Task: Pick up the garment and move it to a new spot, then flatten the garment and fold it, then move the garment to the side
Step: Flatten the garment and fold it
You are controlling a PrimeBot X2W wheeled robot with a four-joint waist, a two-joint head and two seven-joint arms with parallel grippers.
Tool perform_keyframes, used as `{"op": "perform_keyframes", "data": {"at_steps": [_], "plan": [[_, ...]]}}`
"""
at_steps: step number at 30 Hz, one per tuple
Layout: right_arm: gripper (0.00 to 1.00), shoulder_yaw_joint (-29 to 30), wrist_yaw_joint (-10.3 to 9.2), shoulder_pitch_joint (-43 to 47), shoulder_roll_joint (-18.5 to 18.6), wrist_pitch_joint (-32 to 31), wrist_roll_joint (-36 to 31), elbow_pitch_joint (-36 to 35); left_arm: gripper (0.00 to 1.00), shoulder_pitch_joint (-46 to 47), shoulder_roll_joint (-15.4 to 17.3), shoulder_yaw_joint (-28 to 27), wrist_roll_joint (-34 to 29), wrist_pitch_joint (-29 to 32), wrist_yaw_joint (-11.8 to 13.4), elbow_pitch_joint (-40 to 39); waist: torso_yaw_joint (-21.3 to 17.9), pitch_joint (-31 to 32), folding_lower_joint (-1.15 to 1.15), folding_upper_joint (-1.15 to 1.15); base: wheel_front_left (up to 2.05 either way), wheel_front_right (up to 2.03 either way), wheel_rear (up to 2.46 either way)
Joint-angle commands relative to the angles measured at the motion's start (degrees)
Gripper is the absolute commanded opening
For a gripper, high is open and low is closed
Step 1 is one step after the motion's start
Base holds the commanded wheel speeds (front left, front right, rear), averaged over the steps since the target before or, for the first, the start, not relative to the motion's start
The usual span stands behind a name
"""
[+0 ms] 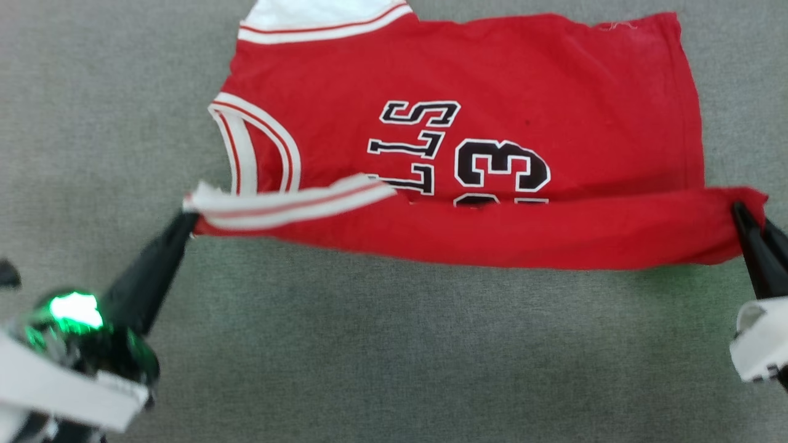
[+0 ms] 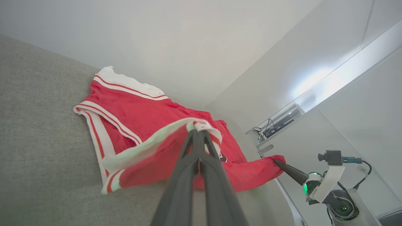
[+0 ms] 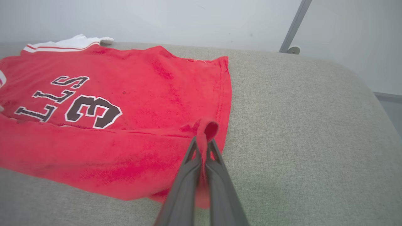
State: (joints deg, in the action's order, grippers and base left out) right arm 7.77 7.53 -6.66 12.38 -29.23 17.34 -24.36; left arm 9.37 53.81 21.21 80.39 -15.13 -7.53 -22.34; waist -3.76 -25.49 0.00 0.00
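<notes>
step: fold | left fingers [image 1: 154, 271] clamped on sleeve [image 1: 289, 206], right fingers [image 1: 754, 252] on hem [image 1: 720, 215] | garment [image 1: 492, 80] edge to be carried level, taut, across

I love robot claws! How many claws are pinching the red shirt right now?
2. The left gripper is shut on the white striped trim at one end of the garment. The right gripper is shut on the red corner at the other end.
</notes>
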Motion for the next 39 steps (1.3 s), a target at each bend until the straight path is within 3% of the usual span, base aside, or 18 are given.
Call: {"op": "perform_keyframes", "data": {"at_steps": [1,13,22,23,24,25,26,27,28,34,39], "plan": [[0.0,-0.32,-0.1,-1.72,-0.11,-0.36,-1.07,0.97,0.0,2.73,0.1,0.67,0.82,0.04,0.11,1.17,-0.27,-1.38,0.0,0.0,0.0,0.0,0.0],[0.0,0.45,-0.1,-11.4,-3.97,0.31,-7.23,8.51,0.0,21.82,-2.11,8.35,5.82,3.49,0.11,14.37,0.07,-6.08,0.0,0.0,0.0,0.0,0.0],[0.0,-1.0,-0.1,-11.7,-5.72,3.71,-9.31,13.56,0.0,26.45,-1.62,17.93,1.26,3.92,0.11,24.09,-0.65,-6.37,0.0,0.0,0.0,0.0,0.0],[0.0,-1.11,-0.1,-11.55,-5.62,3.93,-9.58,13.98,0.11,26.68,-1.78,18.94,1.06,3.57,0.11,24.83,-0.71,-6.01,0.0,0.0,0.0,0.0,0.0],[0.0,-1.18,-0.1,-11.44,-5.43,4.37,-9.71,14.31,0.59,27.01,-1.62,19.9,0.7,3.15,0.11,25.43,-0.72,-5.58,0.0,0.0,0.0,0.0,0.0],[0.13,-1.1,-0.1,-11.42,-5.4,4.96,-9.74,14.47,1.0,27.5,-1.2,20.67,0.31,2.77,0.11,26.04,-0.68,-5.15,0.0,0.0,0.0,0.0,0.0],[0.47,-0.87,-0.1,-11.44,-5.44,5.47,-9.81,14.64,1.0,28.04,-0.83,21.5,0.02,2.4,0.11,26.27,-0.64,-4.61,0.0,0.0,0.0,0.0,0.0],[0.9,-0.56,-0.1,-11.3,-5.35,5.94,-10.01,14.69,1.0,28.63,-0.32,22.3,-0.43,2.18,0.11,26.38,-0.49,-4.04,0.0,0.0,0.0,0.0,0.0],[1.0,-0.32,-0.1,-11.2,-5.26,6.3,-9.97,14.74,1.0,29.28,0.53,23.59,-1.48,2.11,0.11,26.53,-0.37,-3.42,0.0,0.0,0.0,0.0,0.0],[1.0,1.24,-0.1,-10.03,-4.86,7.17,-9.05,14.08,1.0,33.71,6.63,30.54,-4.3,4.96,0.11,26.58,0.13,0.36,0.0,0.0,0.0,0.0,0.0],[1.0,2.27,-0.1,-8.88,-3.6,6.81,-7.61,13.77,1.0,38.19,11.04,35.95,-3.4,14.89,0.11,24.69,0.23,2.57,0.0,0.0,0.0,0.0,0.0]]}}
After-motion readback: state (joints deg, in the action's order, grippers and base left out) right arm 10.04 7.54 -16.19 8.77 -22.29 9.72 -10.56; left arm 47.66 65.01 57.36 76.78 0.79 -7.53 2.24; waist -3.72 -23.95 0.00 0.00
